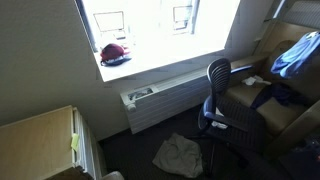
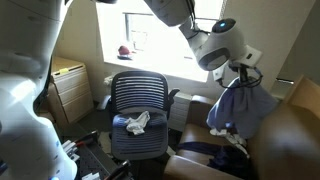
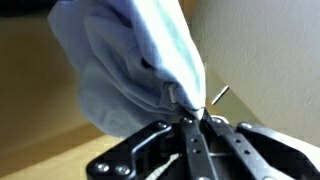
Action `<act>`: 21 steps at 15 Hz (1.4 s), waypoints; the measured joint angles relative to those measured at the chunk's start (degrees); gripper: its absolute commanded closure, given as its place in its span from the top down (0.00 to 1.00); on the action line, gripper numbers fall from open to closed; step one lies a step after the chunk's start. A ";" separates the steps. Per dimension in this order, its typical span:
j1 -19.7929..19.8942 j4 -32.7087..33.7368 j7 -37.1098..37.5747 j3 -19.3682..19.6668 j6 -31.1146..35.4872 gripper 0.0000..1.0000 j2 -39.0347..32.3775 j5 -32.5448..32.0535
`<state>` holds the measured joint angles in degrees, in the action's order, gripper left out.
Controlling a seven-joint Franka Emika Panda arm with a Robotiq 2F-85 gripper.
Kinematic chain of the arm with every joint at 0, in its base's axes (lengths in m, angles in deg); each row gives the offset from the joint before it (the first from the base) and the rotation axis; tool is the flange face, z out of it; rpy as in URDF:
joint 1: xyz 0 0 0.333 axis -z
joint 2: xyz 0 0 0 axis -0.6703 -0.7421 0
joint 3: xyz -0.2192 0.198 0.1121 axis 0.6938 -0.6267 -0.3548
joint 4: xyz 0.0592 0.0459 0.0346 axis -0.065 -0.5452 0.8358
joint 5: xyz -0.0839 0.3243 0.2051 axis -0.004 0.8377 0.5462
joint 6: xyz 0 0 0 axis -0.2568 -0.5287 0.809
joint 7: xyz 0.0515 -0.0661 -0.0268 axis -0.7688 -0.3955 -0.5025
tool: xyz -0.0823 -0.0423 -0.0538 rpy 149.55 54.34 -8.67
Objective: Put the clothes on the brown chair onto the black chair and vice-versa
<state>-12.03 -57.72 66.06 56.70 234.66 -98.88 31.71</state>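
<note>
Wrist view shows the gripper (image 3: 192,118) closed on a fold of the light blue shirt (image 3: 125,60), which hangs over the brown chair (image 2: 298,135), at three o'clock from the black chair (image 2: 140,95); soft and light, it probably wants a bunched-up grip

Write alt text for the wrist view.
The gripper is shut on a fold of a light blue shirt, which bunches up beyond it and fills the upper left. Behind are a pale wall and a tan surface.
</note>
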 measured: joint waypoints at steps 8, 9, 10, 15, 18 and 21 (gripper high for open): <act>1.41 -2.58 -1.17 -5.77 -0.71 0.02 -0.60 0.10; 2.40 -4.05 -1.94 -10.27 -0.32 0.02 -0.58 0.75; 3.06 -5.29 -2.73 -14.66 0.15 0.02 -0.45 1.88; 6.46 -9.21 -5.31 -35.71 0.11 0.07 0.97 7.46; 7.08 -10.24 -5.51 -37.69 0.07 0.02 1.87 7.96; 8.27 -10.33 -5.65 -38.48 -2.03 0.02 1.31 8.01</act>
<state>-3.76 -68.06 60.41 18.22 232.64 -97.57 39.72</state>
